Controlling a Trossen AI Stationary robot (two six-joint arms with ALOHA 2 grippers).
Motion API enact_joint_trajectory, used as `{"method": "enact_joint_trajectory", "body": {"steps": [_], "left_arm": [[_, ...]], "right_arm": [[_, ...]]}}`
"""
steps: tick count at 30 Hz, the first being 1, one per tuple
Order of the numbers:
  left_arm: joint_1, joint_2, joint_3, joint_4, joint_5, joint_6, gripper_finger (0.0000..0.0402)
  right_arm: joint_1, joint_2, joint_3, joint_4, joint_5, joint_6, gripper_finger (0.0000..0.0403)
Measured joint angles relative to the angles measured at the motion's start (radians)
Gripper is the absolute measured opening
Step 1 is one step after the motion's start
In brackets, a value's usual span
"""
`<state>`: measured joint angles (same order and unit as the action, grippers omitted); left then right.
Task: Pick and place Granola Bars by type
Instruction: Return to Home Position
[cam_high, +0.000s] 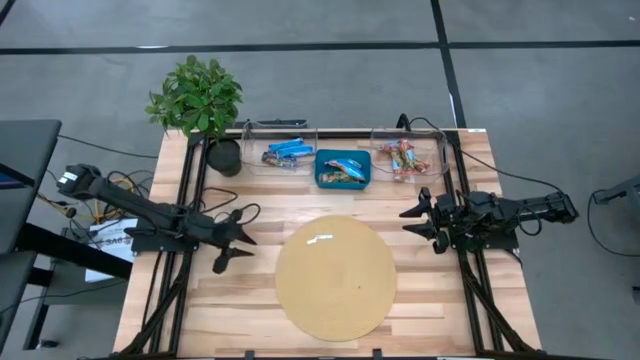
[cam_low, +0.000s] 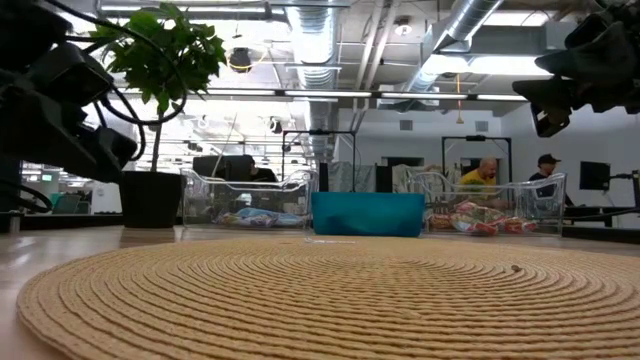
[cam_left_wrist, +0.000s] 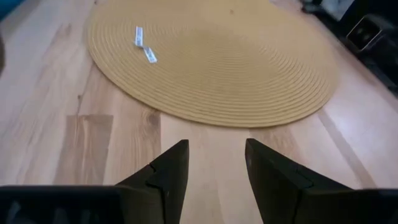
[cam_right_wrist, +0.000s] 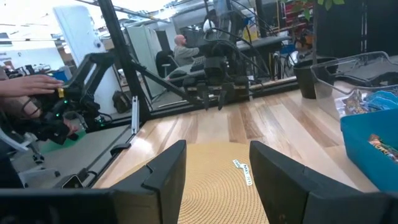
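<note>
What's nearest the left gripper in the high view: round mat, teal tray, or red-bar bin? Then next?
1. round mat, beside the left gripper
2. teal tray, back middle
3. red-bar bin, back right

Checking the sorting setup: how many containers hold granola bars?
3, in one row: the left clear bin beside the potted plant, the teal tray in the middle, and the right clear bin past it.

wood table (cam_high: 235, 300): woven mat (cam_high: 335, 277), potted plant (cam_high: 222, 152), left clear bin (cam_high: 281, 130), teal tray (cam_high: 319, 170), right clear bin (cam_high: 432, 150)
</note>
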<state>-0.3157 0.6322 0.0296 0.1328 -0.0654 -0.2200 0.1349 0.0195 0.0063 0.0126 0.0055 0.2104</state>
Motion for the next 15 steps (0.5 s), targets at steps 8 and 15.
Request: {"method": "enact_joint_trajectory", "body": {"steps": [8,15], "left_arm": [[0.009,-0.231,-0.019,-0.072,-0.116,0.049,0.0150],[0.076,-0.406,-0.019,-0.064,-0.164,0.119,0.0150]], "right_arm": [[0.000,0.000,0.000,0.000,0.000,0.000,0.0169],[0.000,0.000,0.000,-0.001,-0.001,0.000,0.0169]]}}
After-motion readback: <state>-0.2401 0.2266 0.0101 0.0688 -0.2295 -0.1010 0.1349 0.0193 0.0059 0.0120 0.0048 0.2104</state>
